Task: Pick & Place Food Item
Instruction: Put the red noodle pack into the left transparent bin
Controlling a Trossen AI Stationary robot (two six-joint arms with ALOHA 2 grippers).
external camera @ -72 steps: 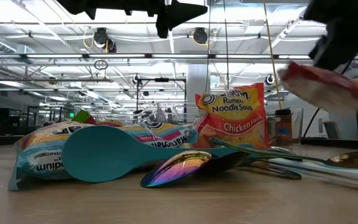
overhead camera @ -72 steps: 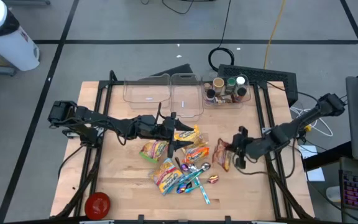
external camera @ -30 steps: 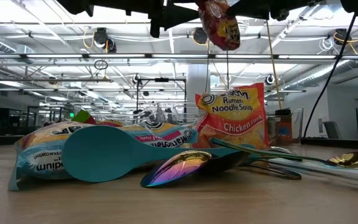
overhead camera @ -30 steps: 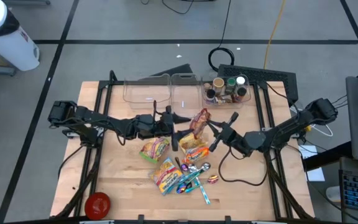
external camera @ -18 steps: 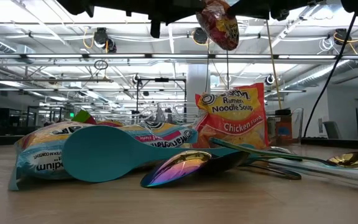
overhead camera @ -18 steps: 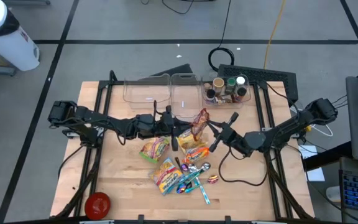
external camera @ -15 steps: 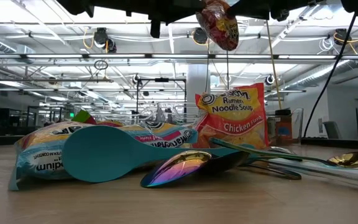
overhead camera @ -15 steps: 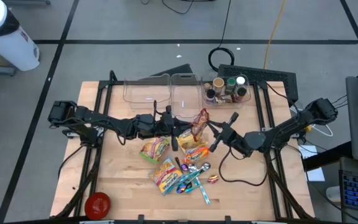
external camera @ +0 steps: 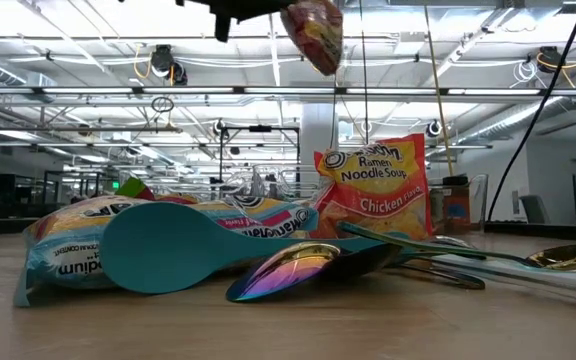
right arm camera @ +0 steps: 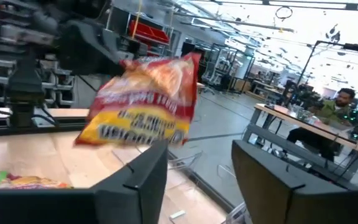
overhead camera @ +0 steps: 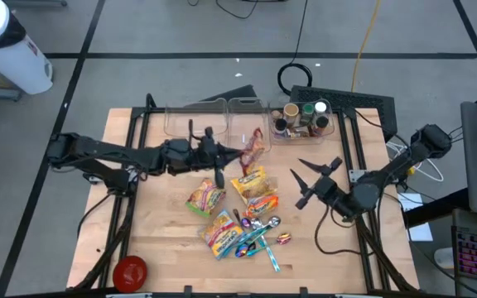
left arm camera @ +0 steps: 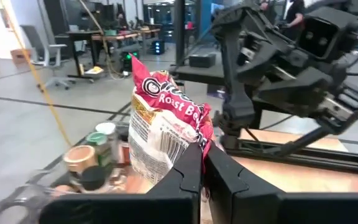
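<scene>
**Red Roast-Beef Packet Aloft in Left Hand**

Crinkly red and yellow film, soft and nearly weightless: the noodle packet (overhead camera: 252, 149) hanging in the air above the wooden counter (overhead camera: 164, 240), pinched by one edge in the left hand (overhead camera: 232, 154), fingers pressed together on the wrapper. From the left wrist view, packet (left arm camera: 166, 127) standing up between the two dark fingers (left arm camera: 188, 177), held low at one end, the rest flopping free. Hanging just short of the clear bins (overhead camera: 222, 124) at the far side, over the near rim of the middle one, not yet inside.

Right hand (overhead camera: 315, 179) off to the right, well apart from the packet, fingers spread and holding nothing; packet (right arm camera: 143, 106) showing ahead of it in the right wrist view, clear of its fingers.

Handling, as a judgement: light, limp, a little slippery; brittle noodle block inside, likely to crack under a hard squeeze or a long drop. Best hold probably on the sealed seam at an end, where the film lies flat and doubled, rather than across the bulging middle. Swing likely on any quick move, given the single-edge grip.

Below on the counter: a loose heap of other noodle packets (overhead camera: 253, 192), a teal spoon (external camera: 178, 245) and an iridescent spoon (external camera: 298, 270).
</scene>
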